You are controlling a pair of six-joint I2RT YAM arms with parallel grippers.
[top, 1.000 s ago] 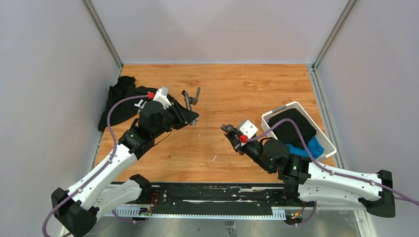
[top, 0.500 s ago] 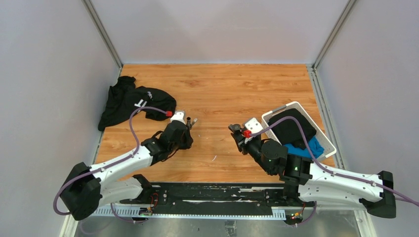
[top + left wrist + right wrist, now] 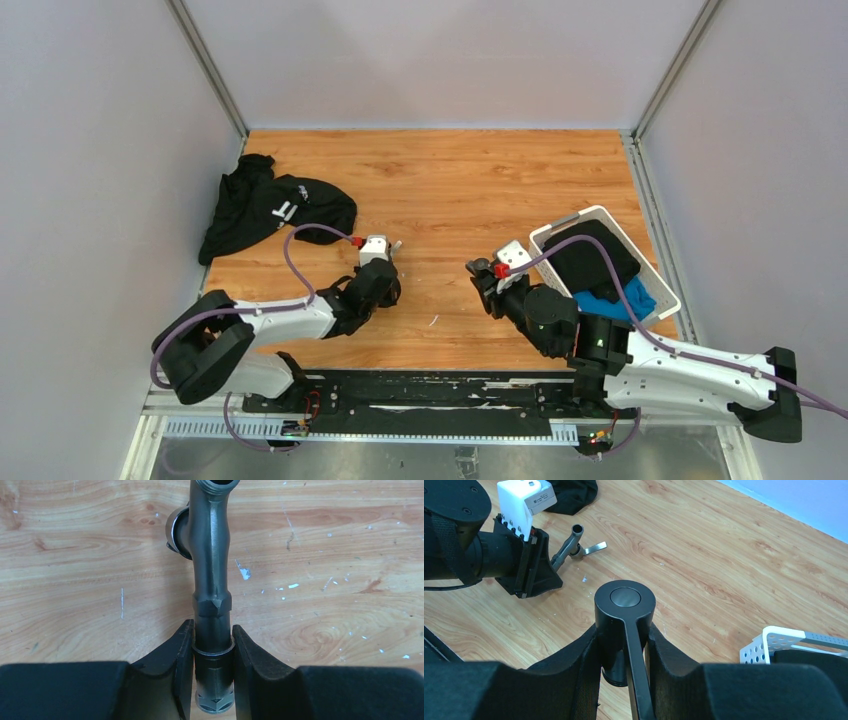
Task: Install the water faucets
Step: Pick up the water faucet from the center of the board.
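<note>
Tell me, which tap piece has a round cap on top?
The stubby piece in the right gripper: round cap, thin lever. The one in the left gripper is a long pipe with a side stub.

Grey faucet pipe point(image 3: 212, 580) between jaws

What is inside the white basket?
The white basket holds a black cloth, with a blue cloth peeking out beside it. Anything beneath them is covered.
</note>
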